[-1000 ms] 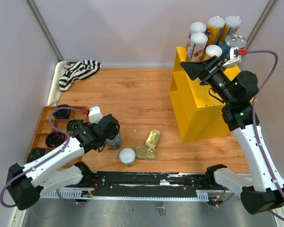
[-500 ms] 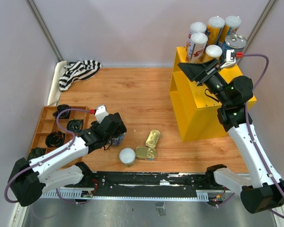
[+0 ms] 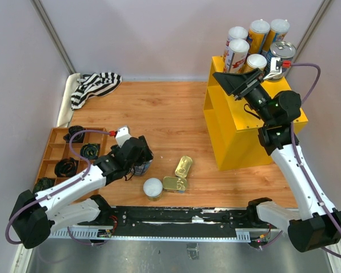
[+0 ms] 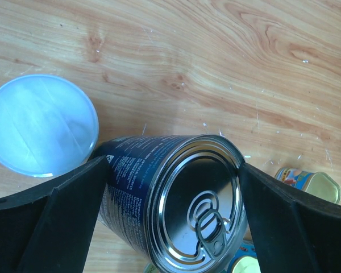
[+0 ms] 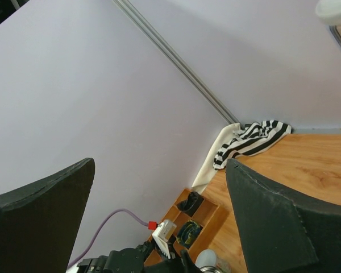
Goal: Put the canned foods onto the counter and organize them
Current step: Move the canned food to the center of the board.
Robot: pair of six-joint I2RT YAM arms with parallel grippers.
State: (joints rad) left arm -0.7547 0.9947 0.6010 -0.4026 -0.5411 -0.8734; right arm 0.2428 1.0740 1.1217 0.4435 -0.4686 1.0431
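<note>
Now, left pincer [image 4: 173,165]: jaws spread wide, one finger on each side of the blue can [image 4: 176,205]. By my read it is lined up for a grab, with nothing clamped yet.
Blue can: lower left of centre in the overhead view, on the wooden surface [image 3: 159,114], pull-tab lid facing the wrist camera. Its broad body explains the wide stance.
Right pincer [image 3: 227,84]: wide open and empty, upper right of the overhead view, hanging just in front of the stored cans and pointing away from them.
Yellow counter [image 3: 238,136]: right of frame. On top are five white-lidded tubes [image 3: 258,34] bunched at the back beside a silver-topped can [image 3: 281,54], which leaves the front free for newcomers.
Waiting: one white-lidded tube [image 3: 152,187] standing bottom centre, and two gold tins [image 3: 183,166] lying just to its right.
Progress: roughly halfway, I'd say; four cans sit off the counter.
Next: close on the blue can, lift, and carry it right.
Risk: a smooth round wall could slip if pinched off-centre.
</note>
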